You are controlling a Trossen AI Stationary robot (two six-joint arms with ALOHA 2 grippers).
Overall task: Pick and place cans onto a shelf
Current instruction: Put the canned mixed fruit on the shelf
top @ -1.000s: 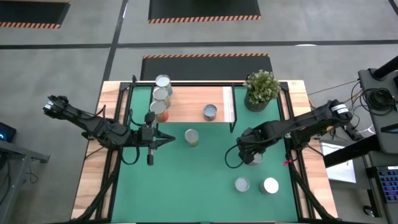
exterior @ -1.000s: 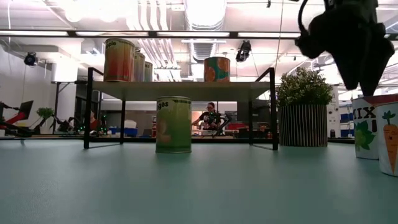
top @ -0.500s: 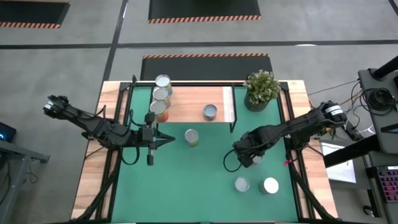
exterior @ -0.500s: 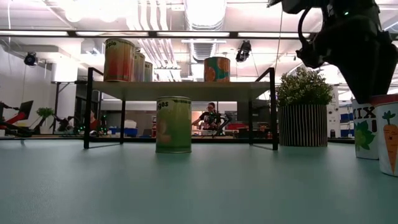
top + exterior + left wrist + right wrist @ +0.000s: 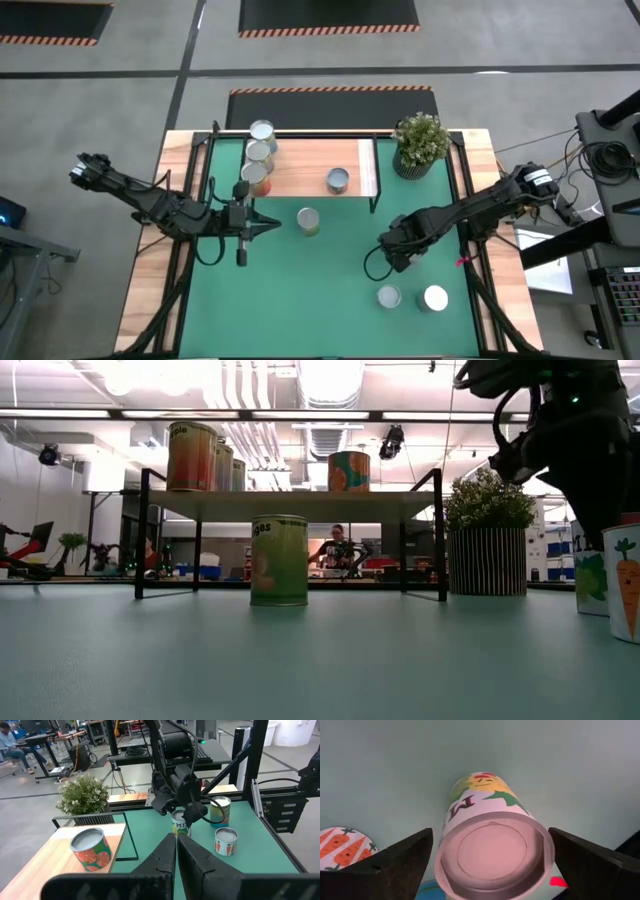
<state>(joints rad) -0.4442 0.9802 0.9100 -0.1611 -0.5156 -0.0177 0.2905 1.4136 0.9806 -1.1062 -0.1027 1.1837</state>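
Note:
Three cans [image 5: 258,152] stand in a row at the left end of the light-wood shelf [image 5: 300,168], and one can [image 5: 338,180] stands near its right end. A green-labelled can [image 5: 308,221] stands on the mat in front of the shelf. My right gripper [image 5: 400,252] points down, open, over a can with a "MIX" label [image 5: 492,847]; its fingers [image 5: 405,857] stand on either side of the can's silvery top without touching it. Two more cans [image 5: 388,296] [image 5: 435,298] stand nearer the front edge. My left gripper [image 5: 262,228] hangs shut, left of the green can.
A potted plant [image 5: 420,142] stands at the back right, beside the shelf. The shelf's black legs [image 5: 143,530] frame its ends. The carrot-labelled can [image 5: 340,847] stands close beside the can under my right gripper. Green mat lies bare in the middle and at the front left.
My right gripper has come down over the "MIX" can, staying open, so its fingers now stand around the can's top. My left arm has kept still.

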